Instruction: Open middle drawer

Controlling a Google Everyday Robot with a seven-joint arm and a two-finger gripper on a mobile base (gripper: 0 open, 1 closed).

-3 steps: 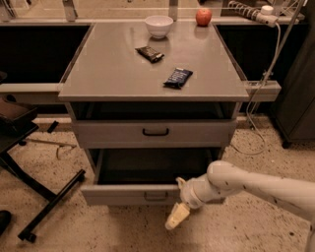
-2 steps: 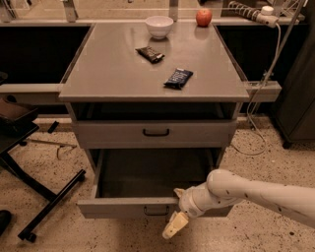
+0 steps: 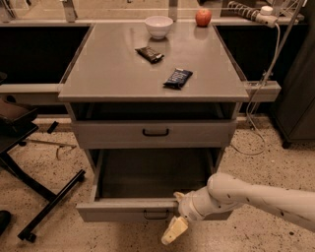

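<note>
The middle drawer (image 3: 123, 211) is pulled out toward me, showing its deep plain grey interior (image 3: 152, 172). Its small black loop handle (image 3: 156, 214) sits in the centre of the grey front. My gripper (image 3: 175, 227) is at the drawer's front, just right of the handle and low against the front edge. My cream-coloured arm (image 3: 256, 197) reaches in from the lower right. The drawer above (image 3: 197, 133) is closed, with its black handle (image 3: 155, 132) showing. Whatever lies below the open drawer is hidden by it.
On the cabinet top (image 3: 108, 74) are a white bowl (image 3: 159, 25), a red apple (image 3: 203, 17) and two dark snack packets (image 3: 149, 53) (image 3: 177, 78). A black chair base (image 3: 44, 206) stands on the floor at left. A power strip (image 3: 251, 12) and its cable (image 3: 261, 98) are at right.
The middle drawer has slid further out toward me. My gripper has moved toward me along with its front.
</note>
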